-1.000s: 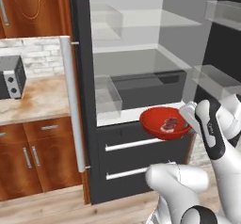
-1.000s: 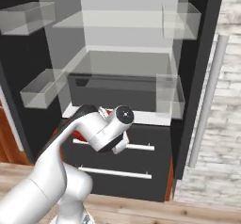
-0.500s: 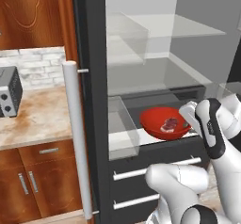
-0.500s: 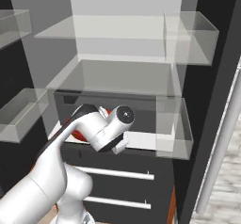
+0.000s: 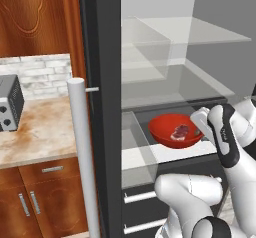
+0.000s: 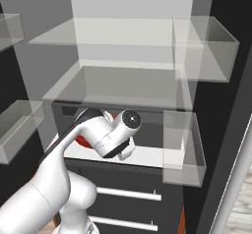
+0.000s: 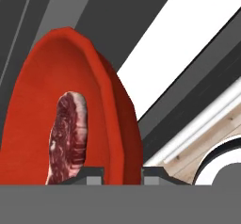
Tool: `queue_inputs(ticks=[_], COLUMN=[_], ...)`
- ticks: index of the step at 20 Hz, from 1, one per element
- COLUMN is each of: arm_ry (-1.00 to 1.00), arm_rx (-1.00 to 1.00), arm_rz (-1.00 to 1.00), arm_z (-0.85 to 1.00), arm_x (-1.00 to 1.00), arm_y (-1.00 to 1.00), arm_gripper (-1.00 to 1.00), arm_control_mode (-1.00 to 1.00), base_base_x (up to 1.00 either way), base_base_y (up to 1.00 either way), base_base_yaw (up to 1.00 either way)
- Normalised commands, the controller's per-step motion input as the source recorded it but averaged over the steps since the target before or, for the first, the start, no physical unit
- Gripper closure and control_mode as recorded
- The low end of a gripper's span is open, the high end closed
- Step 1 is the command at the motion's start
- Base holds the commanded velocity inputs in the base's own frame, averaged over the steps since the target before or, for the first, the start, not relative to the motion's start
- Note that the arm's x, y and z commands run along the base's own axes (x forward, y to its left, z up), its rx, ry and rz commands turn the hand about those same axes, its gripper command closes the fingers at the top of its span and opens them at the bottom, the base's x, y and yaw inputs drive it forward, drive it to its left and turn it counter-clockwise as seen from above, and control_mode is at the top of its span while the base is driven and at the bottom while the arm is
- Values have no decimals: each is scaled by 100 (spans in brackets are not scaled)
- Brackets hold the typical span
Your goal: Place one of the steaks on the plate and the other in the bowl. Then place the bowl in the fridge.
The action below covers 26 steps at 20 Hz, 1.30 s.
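Behind the arm stands the tall black fridge (image 5: pixel 102 57) with its door open, clear glass shelves and a pale interior. Reaching forward at the height of the lowest shelf, the white arm's two-finger gripper (image 7: pixel 122 171) is pinched onto the near rim of the glossy red round bowl (image 5: pixel 175 129). One dark red marbled steak (image 5: pixel 181 131) lies inside the bowl, above the white ledge over the drawers.

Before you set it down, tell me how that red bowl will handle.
The red bowl looks rigid and glossy, so it may slip in the pincer, which pinches only its rim. Held from one edge, it could tilt. The steak lies loose inside and might slide.
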Motion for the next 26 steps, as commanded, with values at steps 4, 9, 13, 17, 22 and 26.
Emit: queue_inputs(ticks=[4,9,13,17,22,26], arm_ry=[0,-8,0,-3,-11,-5], arm_rx=[0,0,0,1,2,1], arm_rz=[0,-4,-8,-15,-22,-20], arm_z=[0,24,57,59,59,34], arm_x=[0,-17,-51,-28,13,55], arm_y=[0,5,4,0,13,13], arm_gripper=[100,100,100,100,100,100], arm_control_mode=[-100,-100,-100,-100,-100,-100], base_base_x=[0,0,0,0,0,0], base_base_y=[0,0,0,0,0,0], base_base_yaw=[0,0,0,0,0,0])
